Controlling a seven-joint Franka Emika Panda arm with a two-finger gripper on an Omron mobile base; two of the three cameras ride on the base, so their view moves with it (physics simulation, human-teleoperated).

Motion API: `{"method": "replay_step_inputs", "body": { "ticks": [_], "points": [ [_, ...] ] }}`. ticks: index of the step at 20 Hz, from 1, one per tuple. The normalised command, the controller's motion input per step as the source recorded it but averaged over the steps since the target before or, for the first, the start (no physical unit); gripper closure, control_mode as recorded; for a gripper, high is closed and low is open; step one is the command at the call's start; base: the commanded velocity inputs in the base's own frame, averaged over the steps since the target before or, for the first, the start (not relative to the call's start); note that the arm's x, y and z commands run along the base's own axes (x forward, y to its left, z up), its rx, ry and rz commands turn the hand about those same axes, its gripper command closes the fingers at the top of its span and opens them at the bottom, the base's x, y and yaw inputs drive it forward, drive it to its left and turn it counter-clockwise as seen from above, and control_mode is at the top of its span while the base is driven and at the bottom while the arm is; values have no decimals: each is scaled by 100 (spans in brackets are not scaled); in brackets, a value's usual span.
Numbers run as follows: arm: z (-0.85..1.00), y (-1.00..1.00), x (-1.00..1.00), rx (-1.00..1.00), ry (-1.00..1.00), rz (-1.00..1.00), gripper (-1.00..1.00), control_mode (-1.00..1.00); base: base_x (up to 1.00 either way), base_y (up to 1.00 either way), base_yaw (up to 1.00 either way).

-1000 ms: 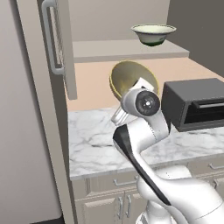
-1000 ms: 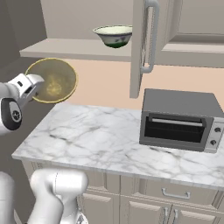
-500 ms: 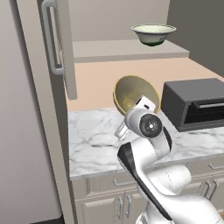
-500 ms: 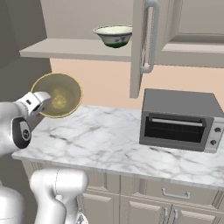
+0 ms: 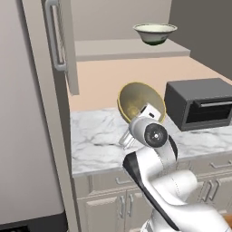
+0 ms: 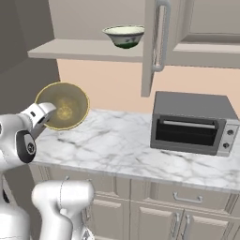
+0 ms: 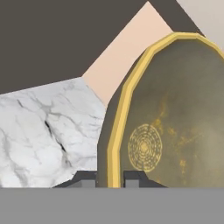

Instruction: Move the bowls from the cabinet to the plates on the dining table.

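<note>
End effector (image 7: 107, 180): we see its two tips pinching the yellow rim of a bowl, one tip on each side of the rim.
Held bowl (image 5: 139, 104): we see it tipped on edge above the marble table (image 5: 97, 136), olive inside facing the cameras, clear of the surface.
Oven (image 6: 192, 123): we see it standing on the table, well to the right of the held bowl.
Cabinet door (image 6: 153, 44): we see it swung open, bar handle upright.
Shelf bowl (image 6: 124, 35): we see a second bowl upright on the open cabinet shelf (image 6: 84, 49), above and behind the held one.
</note>
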Motion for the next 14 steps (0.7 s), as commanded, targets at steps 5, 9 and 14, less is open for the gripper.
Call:
{"method": "replay_step_inputs", "body": {
  "ticks": [5, 9, 14],
  "points": [
    [0, 0, 0, 0, 0, 0, 100, 100, -81, 7, 0],
    [0, 0, 0, 0, 0, 0, 100, 100, -51, 0, -8],
    [0, 0, 0, 0, 0, 0, 100, 100, -16, -3, -55]
  ]
}}
